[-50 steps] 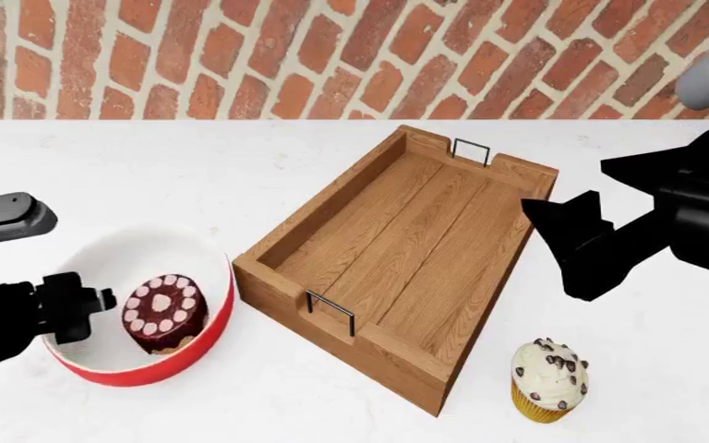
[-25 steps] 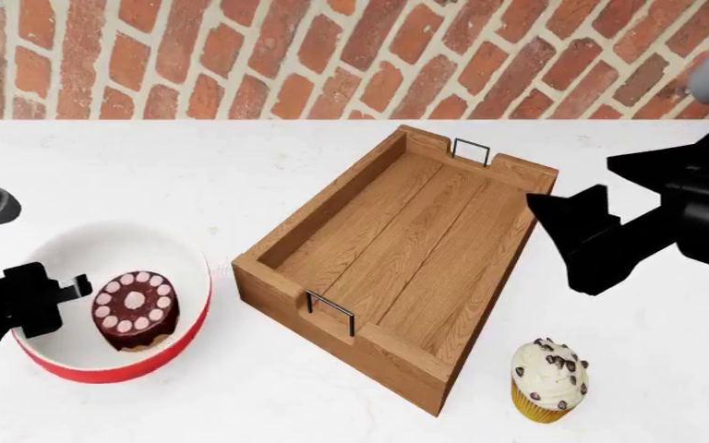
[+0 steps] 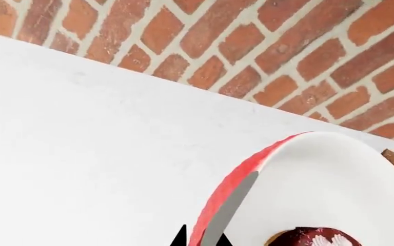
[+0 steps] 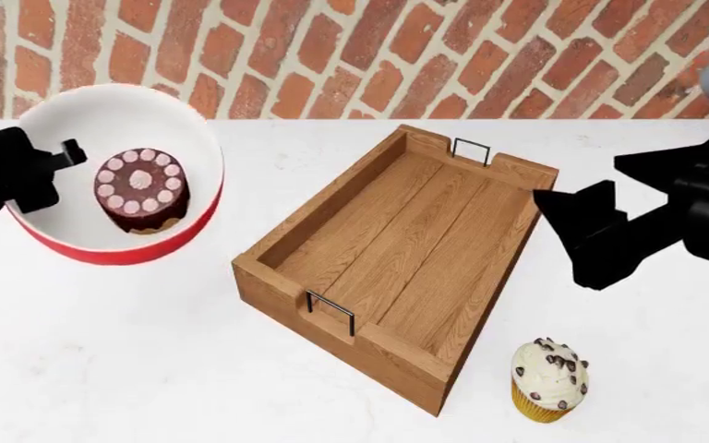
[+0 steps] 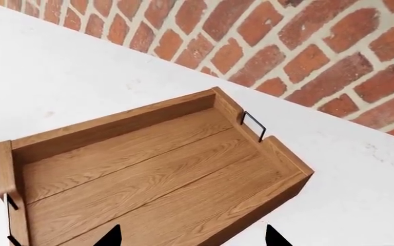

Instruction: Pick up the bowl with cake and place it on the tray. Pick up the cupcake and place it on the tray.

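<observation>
My left gripper [image 4: 44, 168] is shut on the left rim of the red bowl [image 4: 195, 226] and holds it lifted above the table, left of the tray. The dark cake [image 4: 140, 191] with pale dollops sits inside it. In the left wrist view the fingertips straddle the bowl's rim [image 3: 233, 179], and the cake [image 3: 313, 238] shows at the edge. The wooden tray [image 4: 330, 238] lies empty at the centre; it also shows in the right wrist view [image 5: 46, 141]. My right gripper [image 4: 561, 235] is open and empty beside the tray's right side. The cupcake [image 4: 549, 378] stands on the table in front of it.
A red brick wall [image 4: 330, 55] runs along the back of the white table [image 4: 145, 369]. The tray has a wire handle at the near end [image 4: 329, 311] and the far end [image 4: 472, 151].
My left gripper has lifted the bowl with the cake off the table and raised it up and back. The right gripper has barely moved.
</observation>
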Motion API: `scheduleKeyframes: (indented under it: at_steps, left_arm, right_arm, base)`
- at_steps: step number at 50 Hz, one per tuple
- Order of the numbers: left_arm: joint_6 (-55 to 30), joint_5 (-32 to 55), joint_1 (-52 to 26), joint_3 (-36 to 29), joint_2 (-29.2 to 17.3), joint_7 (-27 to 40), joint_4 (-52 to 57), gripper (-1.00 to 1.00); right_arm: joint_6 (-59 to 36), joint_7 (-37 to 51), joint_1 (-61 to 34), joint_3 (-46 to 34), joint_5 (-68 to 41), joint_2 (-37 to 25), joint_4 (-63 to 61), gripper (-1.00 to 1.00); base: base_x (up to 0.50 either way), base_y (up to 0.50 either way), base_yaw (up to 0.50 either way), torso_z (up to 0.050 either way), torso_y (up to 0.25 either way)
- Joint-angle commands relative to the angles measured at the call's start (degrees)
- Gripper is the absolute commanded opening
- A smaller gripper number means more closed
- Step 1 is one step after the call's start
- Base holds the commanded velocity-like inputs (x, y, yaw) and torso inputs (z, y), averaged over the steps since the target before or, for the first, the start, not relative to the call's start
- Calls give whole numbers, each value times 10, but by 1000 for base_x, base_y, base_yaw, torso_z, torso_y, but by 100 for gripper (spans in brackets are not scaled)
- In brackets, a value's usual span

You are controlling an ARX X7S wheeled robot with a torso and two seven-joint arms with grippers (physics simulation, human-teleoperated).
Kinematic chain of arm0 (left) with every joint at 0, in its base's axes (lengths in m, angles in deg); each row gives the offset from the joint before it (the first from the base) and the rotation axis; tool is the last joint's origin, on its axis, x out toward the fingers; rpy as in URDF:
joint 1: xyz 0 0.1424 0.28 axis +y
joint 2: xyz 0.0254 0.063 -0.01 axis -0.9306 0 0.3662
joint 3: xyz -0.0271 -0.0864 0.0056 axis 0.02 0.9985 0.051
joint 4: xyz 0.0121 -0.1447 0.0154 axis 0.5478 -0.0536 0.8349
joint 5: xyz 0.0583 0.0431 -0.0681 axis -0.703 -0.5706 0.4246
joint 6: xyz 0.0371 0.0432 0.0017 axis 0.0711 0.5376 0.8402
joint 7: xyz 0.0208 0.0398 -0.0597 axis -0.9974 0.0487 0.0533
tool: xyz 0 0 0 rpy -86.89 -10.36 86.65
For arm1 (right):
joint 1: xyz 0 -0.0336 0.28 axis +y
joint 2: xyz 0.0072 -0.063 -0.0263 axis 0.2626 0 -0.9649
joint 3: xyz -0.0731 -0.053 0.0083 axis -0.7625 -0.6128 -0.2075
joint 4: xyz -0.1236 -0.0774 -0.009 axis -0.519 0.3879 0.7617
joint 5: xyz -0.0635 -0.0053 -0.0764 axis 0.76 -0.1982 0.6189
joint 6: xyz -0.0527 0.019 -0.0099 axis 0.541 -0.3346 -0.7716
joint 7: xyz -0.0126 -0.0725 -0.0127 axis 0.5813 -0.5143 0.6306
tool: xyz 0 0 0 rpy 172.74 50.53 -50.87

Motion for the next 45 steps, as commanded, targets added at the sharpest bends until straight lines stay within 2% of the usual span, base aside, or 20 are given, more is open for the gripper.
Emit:
scheduleKeyframes:
  at_steps: [1, 10, 15, 26, 32, 38, 45]
  left_arm:
    - [-19, 0, -78, 25, 70, -7, -44, -100]
    - [-71, 46, -109, 1, 144, -17, -107, -100]
    - [-102, 53, -123, -9, 179, -49, -145, -100]
    - [-108, 75, -142, -14, 224, -50, -179, -100]
    - [-124, 69, -157, -27, 267, -70, -221, -100]
    - [-141, 29, -177, -46, 332, -131, -296, -100]
    - [-149, -16, -194, -60, 381, -209, -364, -100]
  right_arm:
    - [2, 1, -3, -3, 2, 0, 5, 100]
    - [7, -3, -1, -3, 6, -1, 4, 100]
    - [8, -2, -4, -3, 4, -5, 4, 100]
    - [11, -1, -9, -3, 1, -9, 4, 100]
    - [15, -3, -5, -1, 2, -16, 1, 100]
    - [17, -7, 0, -1, 4, -22, -1, 100]
    - [21, -9, 5, 1, 5, -28, -3, 100]
  base:
    - [0, 0, 0, 0, 0]
    - [0, 0, 0, 0, 1]
    - [0, 0, 0, 0, 2]
    - [0, 0, 0, 0, 1]
    - [0, 0, 0, 0, 0]
    - [0, 0, 0, 0, 2]
    - [0, 0, 0, 0, 0]
